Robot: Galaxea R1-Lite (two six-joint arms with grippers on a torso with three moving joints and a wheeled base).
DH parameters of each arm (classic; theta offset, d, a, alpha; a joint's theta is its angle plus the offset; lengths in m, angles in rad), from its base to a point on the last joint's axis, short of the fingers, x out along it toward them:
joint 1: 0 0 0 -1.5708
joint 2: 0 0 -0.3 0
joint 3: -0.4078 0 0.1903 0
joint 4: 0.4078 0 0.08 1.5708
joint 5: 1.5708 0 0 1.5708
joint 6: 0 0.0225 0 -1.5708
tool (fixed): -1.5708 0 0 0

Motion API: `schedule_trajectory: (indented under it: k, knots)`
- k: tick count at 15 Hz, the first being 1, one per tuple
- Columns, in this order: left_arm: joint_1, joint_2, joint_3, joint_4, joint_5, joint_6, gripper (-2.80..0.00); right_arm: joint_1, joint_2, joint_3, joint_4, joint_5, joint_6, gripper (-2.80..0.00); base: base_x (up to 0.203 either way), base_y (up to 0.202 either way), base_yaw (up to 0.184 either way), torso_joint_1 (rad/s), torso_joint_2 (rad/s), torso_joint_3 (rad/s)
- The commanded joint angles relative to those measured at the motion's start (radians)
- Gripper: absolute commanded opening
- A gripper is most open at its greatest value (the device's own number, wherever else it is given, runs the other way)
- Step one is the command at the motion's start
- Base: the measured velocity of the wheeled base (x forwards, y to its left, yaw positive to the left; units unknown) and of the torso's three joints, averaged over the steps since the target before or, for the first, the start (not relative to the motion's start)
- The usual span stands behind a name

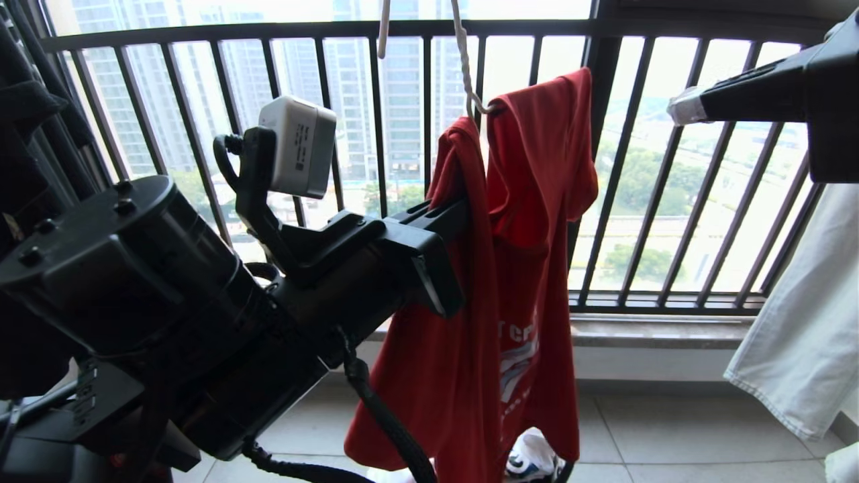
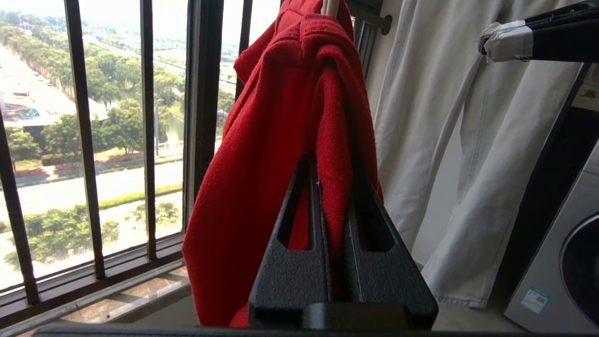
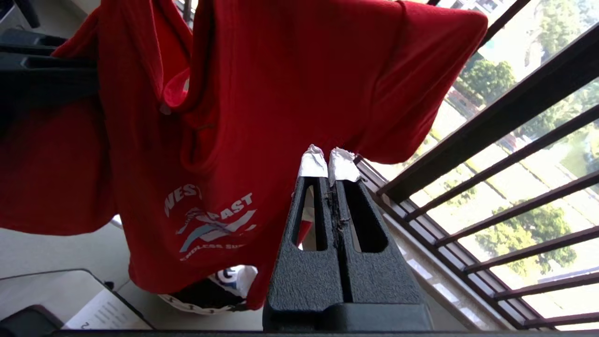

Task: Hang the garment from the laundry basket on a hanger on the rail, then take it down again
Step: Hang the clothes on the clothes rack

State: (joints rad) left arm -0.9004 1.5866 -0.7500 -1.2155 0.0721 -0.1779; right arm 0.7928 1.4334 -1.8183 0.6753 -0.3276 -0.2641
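Facing window railing [image 1: 429, 30] — tiled floor [image 1: 671, 436], balcony

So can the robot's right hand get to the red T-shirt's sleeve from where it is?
Probably yes. The right hand is shut and empty, level with the red T-shirt. Only open air lies between them, in front of the window bars. The left hand already pinches the shirt's other side.

Left hand [image 2: 334, 196] clamped, right hand [image 3: 329, 164] closed

Home laundry balcony: window railing [image 1: 429, 168], washing machine [image 2: 561, 262].
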Motion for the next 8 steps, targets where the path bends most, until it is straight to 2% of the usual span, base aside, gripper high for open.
schedule_trajectory:
  k: [1,2,3,8]
  knots:
    - [0.0,-0.032,0.034,-0.006,-0.048,-0.005,-2.8,-0.002,-0.002,-0.001,0.005,0.057,-0.09,-2.8,0.0,0.0,0.0,0.0,0.0,0.0]
    - [0.0,-0.039,0.047,-0.006,-0.068,-0.008,-2.8,-0.005,-0.002,0.0,0.006,0.071,-0.129,-2.8,0.0,0.0,0.0,0.0,0.0,0.0]
    - [0.0,-0.043,0.055,-0.004,-0.077,-0.009,-2.8,-0.007,-0.001,0.0,0.005,0.078,-0.17,0.0,0.0,0.0,0.0,0.0,0.0,0.0]
    - [0.011,-0.114,0.109,0.075,-0.218,-0.036,-2.8,-0.013,0.054,-0.074,0.006,0.119,-0.24,0.0,0.0,0.0,0.0,0.0,0.0,0.0]
